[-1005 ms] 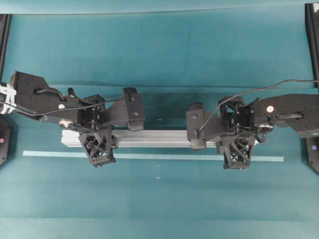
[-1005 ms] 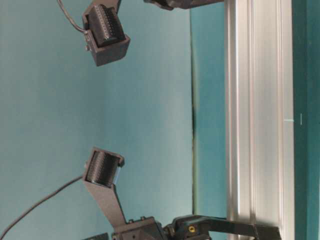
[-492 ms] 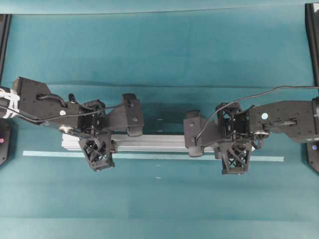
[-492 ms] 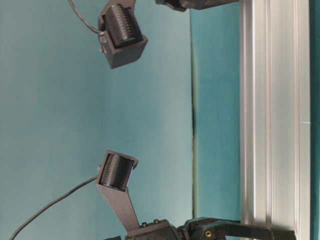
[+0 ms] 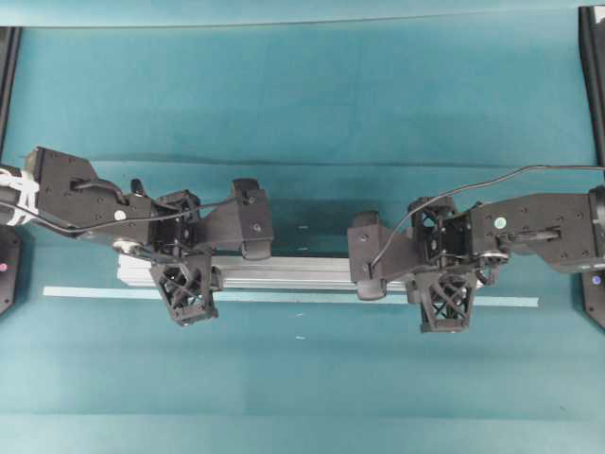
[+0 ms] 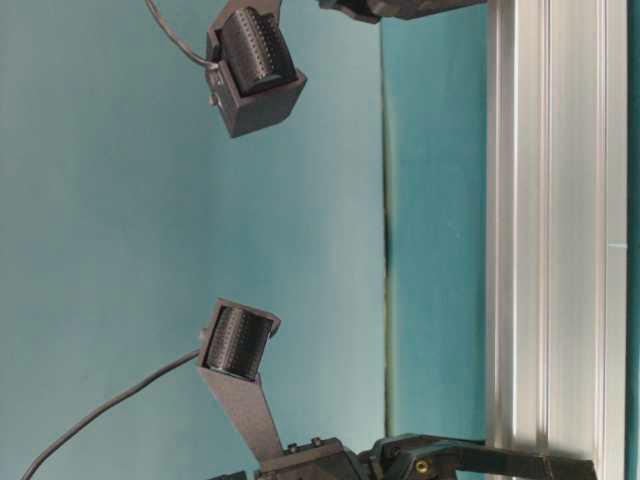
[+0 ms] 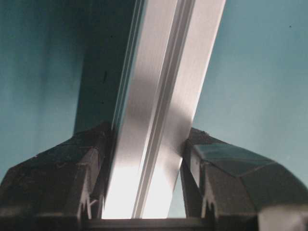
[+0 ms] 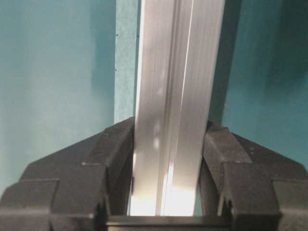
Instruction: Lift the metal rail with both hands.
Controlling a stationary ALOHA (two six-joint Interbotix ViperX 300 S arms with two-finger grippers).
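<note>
- Overhead: the metal rail [image 5: 284, 272] lies parallel to the table's [image 5: 302, 95] near edge, about midway across, just behind the pale tape strip [image 5: 284, 297]. The left gripper [image 5: 185, 270] straddles it near its left end, the right gripper [image 5: 444, 274] near its right end.
- Table level: the metal rail [image 6: 550, 230] fills the right side of this sideways picture; two wrist cameras [image 6: 255, 70] sit off to its side.
- Left wrist: the left gripper [image 7: 144, 192] is clamped on the metal rail [image 7: 159, 106], fingers [image 7: 72, 178] pressing both sides.
- Right wrist: the right gripper [image 8: 166, 187] likewise grips the metal rail [image 8: 178, 72] between its fingers [image 8: 86, 178].
</note>
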